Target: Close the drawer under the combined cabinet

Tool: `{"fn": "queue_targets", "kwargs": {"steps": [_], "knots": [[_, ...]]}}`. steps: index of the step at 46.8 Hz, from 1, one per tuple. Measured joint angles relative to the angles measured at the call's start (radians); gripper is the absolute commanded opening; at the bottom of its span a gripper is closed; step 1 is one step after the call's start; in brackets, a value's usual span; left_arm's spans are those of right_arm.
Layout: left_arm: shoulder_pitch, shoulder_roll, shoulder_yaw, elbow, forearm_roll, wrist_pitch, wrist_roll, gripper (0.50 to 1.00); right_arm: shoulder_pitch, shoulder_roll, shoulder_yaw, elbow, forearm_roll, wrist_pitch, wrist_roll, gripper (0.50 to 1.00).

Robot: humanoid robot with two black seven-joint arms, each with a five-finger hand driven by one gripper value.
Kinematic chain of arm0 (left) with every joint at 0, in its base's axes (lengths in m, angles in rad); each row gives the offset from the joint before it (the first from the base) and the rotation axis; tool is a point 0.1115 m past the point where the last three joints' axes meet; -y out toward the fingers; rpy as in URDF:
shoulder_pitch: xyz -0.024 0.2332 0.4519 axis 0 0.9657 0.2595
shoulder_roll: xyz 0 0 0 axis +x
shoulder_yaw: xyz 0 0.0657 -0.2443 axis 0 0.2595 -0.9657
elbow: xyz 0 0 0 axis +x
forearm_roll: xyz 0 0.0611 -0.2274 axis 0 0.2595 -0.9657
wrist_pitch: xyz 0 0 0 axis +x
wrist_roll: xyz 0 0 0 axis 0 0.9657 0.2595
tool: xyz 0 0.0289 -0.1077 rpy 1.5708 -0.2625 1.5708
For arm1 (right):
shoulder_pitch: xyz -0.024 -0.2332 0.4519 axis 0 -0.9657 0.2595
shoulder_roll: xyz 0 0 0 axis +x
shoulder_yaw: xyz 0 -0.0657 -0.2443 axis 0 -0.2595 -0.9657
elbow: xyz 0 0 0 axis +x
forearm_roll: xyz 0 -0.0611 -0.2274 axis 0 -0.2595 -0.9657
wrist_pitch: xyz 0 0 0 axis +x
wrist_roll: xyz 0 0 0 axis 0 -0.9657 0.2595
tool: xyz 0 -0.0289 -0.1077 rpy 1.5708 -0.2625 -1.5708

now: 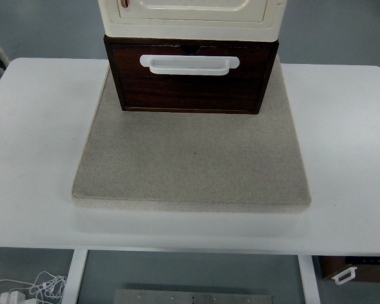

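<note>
A combined cabinet stands at the back of a beige mat (pixel 190 158) on a white table (pixel 38 126). Its upper part is a cream box (pixel 190 16). Below it is a dark brown wooden drawer (pixel 190 85) with a white handle (pixel 189 64) on its front. The drawer front sits about flush with the dark frame around it. No robot hand or arm shows in the view.
The table's front edge runs across the bottom of the picture. Below it, white cables (pixel 25 288) lie on the floor at the left. A second dark drawer with a white handle (pixel 345 273) lies on the floor at the right.
</note>
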Motion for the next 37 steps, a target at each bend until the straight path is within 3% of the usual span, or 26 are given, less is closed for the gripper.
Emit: {"fn": "queue_targets", "kwargs": {"steps": [10,18,26,37], "knots": [[-0.002,0.063,-0.043,0.083,-0.005,0.059,-0.006,1.000,0.000,0.000,-0.001,0.000,0.000,0.000,0.000,0.952],[-0.009,0.084,-0.048,0.235,-0.006,0.118,-0.005,1.000,0.000,0.000,-0.001,0.000,0.000,0.000,0.000,0.952],[-0.005,0.100,-0.033,0.420,-0.061,0.126,-0.004,1.000,0.000,0.000,0.000,0.000,0.000,0.000,0.000,0.952],[0.024,0.113,-0.024,0.544,-0.142,0.126,-0.004,1.000,0.000,0.000,0.000,0.000,0.000,0.000,0.000,0.952]]}}
